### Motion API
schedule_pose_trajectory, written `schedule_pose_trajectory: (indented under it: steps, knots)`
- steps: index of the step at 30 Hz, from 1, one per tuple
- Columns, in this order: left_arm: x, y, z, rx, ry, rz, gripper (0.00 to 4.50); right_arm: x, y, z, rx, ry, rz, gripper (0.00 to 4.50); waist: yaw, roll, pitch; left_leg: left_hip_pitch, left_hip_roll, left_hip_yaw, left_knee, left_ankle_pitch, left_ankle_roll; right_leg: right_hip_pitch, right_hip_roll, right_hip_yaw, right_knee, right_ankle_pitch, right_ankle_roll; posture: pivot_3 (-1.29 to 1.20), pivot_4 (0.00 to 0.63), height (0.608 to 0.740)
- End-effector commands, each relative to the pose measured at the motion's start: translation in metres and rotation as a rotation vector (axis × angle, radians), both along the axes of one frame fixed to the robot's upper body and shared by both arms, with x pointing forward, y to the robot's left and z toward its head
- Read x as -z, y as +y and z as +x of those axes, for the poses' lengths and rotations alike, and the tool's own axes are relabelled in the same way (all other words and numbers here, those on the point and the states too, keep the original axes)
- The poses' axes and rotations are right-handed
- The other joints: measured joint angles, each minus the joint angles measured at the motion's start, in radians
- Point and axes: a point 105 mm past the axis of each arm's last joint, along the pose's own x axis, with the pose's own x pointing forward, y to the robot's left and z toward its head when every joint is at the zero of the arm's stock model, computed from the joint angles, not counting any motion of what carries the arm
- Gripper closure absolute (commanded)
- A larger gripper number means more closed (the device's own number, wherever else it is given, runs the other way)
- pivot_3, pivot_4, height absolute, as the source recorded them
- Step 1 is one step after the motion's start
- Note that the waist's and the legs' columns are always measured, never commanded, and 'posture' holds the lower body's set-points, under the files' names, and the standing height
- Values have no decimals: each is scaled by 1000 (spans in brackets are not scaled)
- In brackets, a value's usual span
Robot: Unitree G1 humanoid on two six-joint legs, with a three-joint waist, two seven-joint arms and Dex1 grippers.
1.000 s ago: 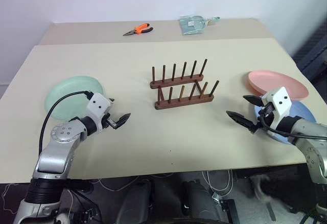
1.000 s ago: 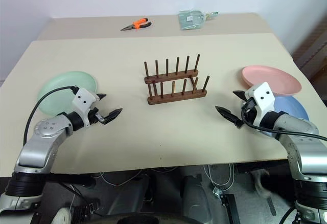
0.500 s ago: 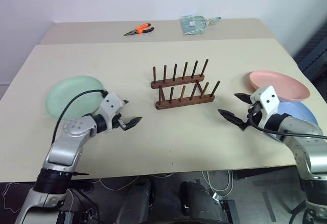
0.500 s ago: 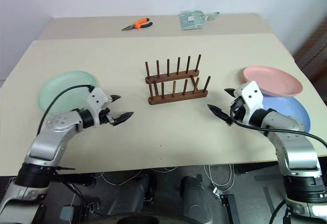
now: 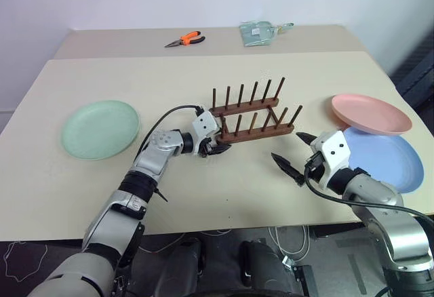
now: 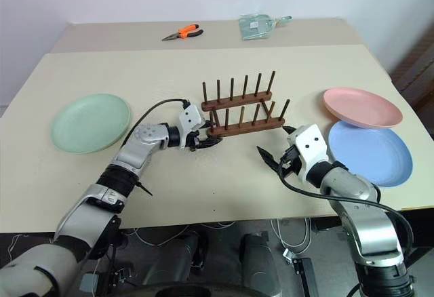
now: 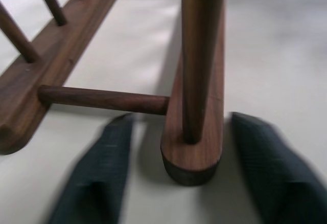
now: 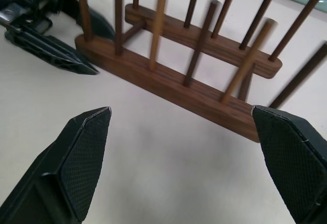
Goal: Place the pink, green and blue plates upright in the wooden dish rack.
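Now the left pincer [image 5: 215, 145] has swung in from beside the green plate [image 5: 100, 129] to the near end of the wooden dish rack [image 5: 252, 122], fingers half closed around its front bar's end, not yet pinching; rack shifted slightly. Looks like repositioning, no plate racked. Right pincer [image 5: 290, 156] spread wide, empty, near rack. Pink plate [image 5: 369, 112] tilted on blue plate's edge, blue plate [image 5: 383, 159] flat on table [image 5: 135, 73]

The rack [image 5: 252, 116] stands mid-table [image 5: 203, 188], one plate [image 5: 100, 129] left, two right.
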Motion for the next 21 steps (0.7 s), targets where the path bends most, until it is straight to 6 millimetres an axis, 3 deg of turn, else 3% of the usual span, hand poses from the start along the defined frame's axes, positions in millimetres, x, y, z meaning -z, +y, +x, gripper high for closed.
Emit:
schedule_pose_trajectory:
  steps: [1,2,3,8,14,20,21]
  knots:
    - [12,-2,-8,50,19,46,3203,-10,-6,-5,24,-46,-23,0,-1,0,0,0,0,0,0,0,0,0,0,0,0,0,0,0,150,719]
    - [11,-4,-10,69,12,48,3619,-9,-7,-6,24,-42,-29,0,-1,0,0,0,0,0,0,0,0,0,0,0,0,0,0,0,150,719]
    - [10,-4,-13,89,-4,52,3722,-8,-8,-6,25,-39,-35,0,-2,0,0,0,0,0,1,0,0,0,0,0,0,0,0,0,150,719]
    - [0,-4,-36,253,-24,65,3722,-5,-17,-9,35,-14,-54,0,-3,0,0,0,0,0,0,0,0,0,0,0,0,0,0,0,150,719]
    - [-5,12,-59,359,-16,125,3722,-2,-31,-17,50,8,-90,0,-3,0,0,0,0,0,0,0,0,0,0,0,0,-2,-3,0,150,719]
    - [9,28,-59,268,15,175,994,3,-46,-20,90,24,-125,0,-2,0,0,0,0,0,0,0,1,0,0,0,0,-2,-3,0,150,719]
    - [9,35,-60,234,28,171,994,4,-51,-23,96,36,-131,0,-2,0,0,0,0,0,1,0,1,0,0,0,0,-2,-3,0,150,719]
